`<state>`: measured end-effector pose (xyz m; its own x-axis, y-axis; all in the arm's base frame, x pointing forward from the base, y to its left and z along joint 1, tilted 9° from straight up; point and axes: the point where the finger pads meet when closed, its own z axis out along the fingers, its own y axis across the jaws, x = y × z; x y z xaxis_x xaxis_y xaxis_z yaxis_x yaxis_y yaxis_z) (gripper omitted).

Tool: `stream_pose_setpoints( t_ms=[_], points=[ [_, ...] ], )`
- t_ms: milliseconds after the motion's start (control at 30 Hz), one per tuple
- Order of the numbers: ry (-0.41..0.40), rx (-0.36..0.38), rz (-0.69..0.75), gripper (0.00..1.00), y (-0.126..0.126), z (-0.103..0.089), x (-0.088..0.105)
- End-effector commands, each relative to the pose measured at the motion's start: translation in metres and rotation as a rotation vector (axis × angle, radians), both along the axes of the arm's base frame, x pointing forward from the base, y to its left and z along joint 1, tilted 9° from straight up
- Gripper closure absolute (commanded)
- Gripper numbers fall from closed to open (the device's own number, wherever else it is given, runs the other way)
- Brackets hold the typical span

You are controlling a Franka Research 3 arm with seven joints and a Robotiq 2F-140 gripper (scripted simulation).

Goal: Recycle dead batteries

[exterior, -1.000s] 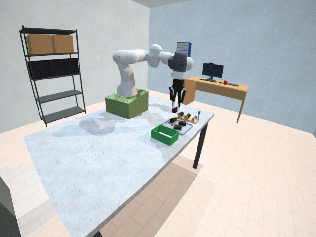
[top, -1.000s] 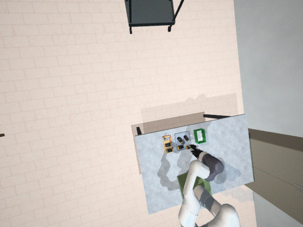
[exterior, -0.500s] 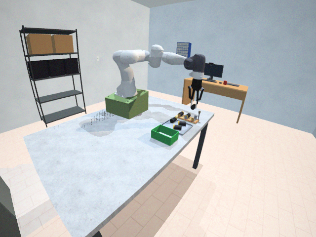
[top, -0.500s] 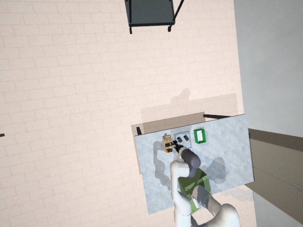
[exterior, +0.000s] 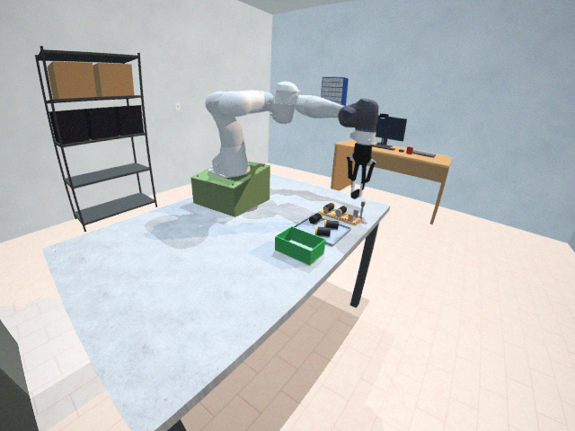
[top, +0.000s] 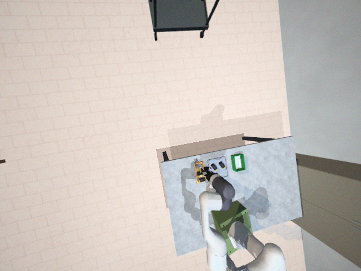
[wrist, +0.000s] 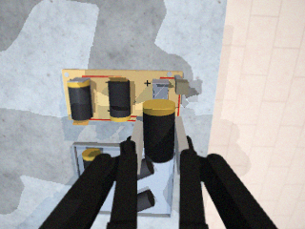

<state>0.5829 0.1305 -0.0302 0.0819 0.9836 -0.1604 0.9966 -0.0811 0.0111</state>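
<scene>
Gripping a black battery (exterior: 356, 194) (wrist: 158, 138) in the hand (top: 205, 171) (exterior: 357, 189) (wrist: 158, 127), high over the bench (top: 277, 186) (exterior: 185, 301) (wrist: 29, 62)! Showing two more on the board (top: 195, 171) (exterior: 333, 215) (wrist: 99, 97), wrist-view ten o'clock; three in the tray (top: 224, 173) (exterior: 344, 232); from above, green box (top: 233, 164) (exterior: 295, 250) near three o'clock.

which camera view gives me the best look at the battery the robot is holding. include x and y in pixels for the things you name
The wrist view: the battery (exterior: 355, 193) (wrist: 159, 135) shows whole between the jaws, yellow end included. The exterior view shows only a small dark end below them; from the top, it can't be clearly told apart.
</scene>
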Motion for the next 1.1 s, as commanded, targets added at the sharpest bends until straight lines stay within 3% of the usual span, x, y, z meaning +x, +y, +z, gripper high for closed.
stream_pose_setpoints(
  t_ms=[0,533,767,1067],
  points=[
    [-0.009,-0.003,-0.051,0.84,-0.001,0.002,0.001],
    [-0.018,-0.003,-0.101,0.84,-0.001,0.001,0.001],
    [-0.018,-0.003,-0.101,0.84,-0.011,-0.059,0.001],
    [-0.018,-0.003,-0.101,0.84,-0.011,-0.06,0.001]
  ],
)
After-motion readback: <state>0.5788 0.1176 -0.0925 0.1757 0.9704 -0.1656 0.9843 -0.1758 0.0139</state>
